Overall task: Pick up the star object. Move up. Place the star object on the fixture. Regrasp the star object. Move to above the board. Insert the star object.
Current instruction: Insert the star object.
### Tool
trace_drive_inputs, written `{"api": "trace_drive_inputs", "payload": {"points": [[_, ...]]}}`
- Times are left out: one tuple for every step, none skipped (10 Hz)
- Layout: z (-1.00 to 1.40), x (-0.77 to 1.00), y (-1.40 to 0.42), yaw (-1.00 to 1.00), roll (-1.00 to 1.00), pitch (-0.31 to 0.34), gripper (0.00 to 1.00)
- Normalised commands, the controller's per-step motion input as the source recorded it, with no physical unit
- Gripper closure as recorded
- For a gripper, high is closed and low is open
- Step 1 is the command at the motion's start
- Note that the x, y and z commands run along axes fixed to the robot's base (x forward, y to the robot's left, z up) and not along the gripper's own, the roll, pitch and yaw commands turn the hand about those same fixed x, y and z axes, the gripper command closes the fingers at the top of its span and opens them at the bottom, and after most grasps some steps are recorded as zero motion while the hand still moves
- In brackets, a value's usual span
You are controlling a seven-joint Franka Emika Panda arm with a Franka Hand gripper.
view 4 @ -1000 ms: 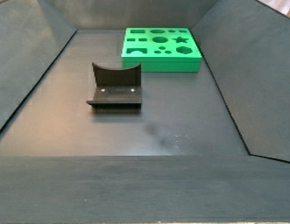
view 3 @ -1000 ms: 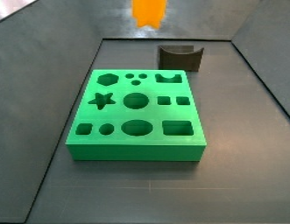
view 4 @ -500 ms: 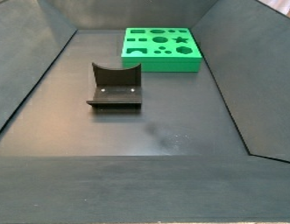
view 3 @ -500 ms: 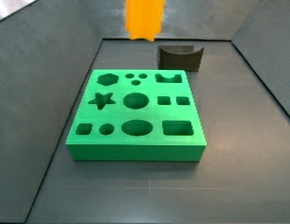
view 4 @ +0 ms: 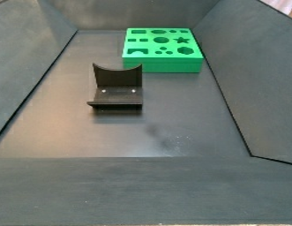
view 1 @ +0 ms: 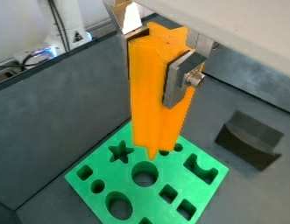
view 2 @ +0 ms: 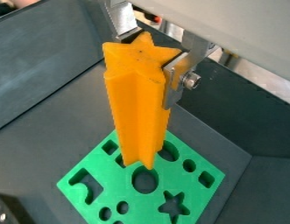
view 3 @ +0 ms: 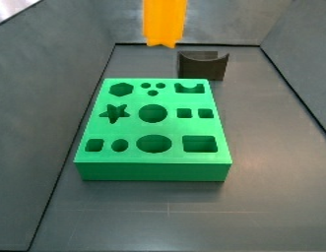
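Since a second ago, the star object [view 3: 165, 22] has come lower into a side view, more of its orange length now showing at the upper edge of the frame; over the last half second it has hardly shifted. Nothing else has moved: the board [view 3: 155, 130] and the fixture [view 3: 204, 64] lie where they were.

Both wrist views show the jaws clenched on the star object [view 1: 155, 92], a silver finger [view 1: 182, 77] pressed flat against one flank near its upper end, and the matching finger [view 2: 181, 73] seen the same way from the opposite wrist camera. The star object [view 2: 140, 101] hangs upright, its long body reaching well below the jaws, its star-shaped end face level with them.

Well beneath the jaws lies the board [view 1: 100, 171], clear of the prism's lower end. Its star-shaped hole [view 1: 120, 154] sits off to one side of that lower end, not directly under it. The fixture [view 1: 251, 140] stands on the floor apart from the board, away to the side of the jaws. In a side view the fixture [view 4: 116, 86] and the board [view 4: 162, 48] are seen with the gripper out of frame.
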Motion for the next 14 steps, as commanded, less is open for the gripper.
{"api": "trace_drive_inputs", "payload": {"points": [[-0.24, 0.0, -0.08, -1.0, 0.03, 0.0, 1.0], [-0.3, 0.0, -0.03, -0.99, 0.0, 0.0, 1.0], [-0.39, -0.38, 0.0, -0.65, -0.02, 0.02, 1.0], [-0.02, 0.0, 0.0, -0.04, -0.06, 0.0, 1.0], [-0.12, -0.05, 0.0, 0.0, -0.02, -0.009, 1.0], [-0.44, -0.31, 0.17, -0.03, -0.15, -0.056, 1.0], [-0.46, -0.41, 0.21, -0.14, -0.1, -0.033, 1.0], [-0.44, -0.46, 0.21, -0.32, -0.06, 0.0, 1.0], [-0.43, -0.52, 0.19, -0.46, -0.06, 0.0, 1.0], [-0.4, -0.54, 0.14, -0.66, -0.07, 0.0, 1.0], [-0.41, -0.51, 0.11, -0.69, -0.08, 0.0, 1.0], [-0.43, -0.47, 0.05, -0.69, -0.14, -0.017, 1.0], [-0.4, -0.41, 0.0, -0.66, -0.28, -0.099, 1.0], [-0.2, -0.3, 0.0, -0.52, -0.42, -0.119, 1.0]]}}
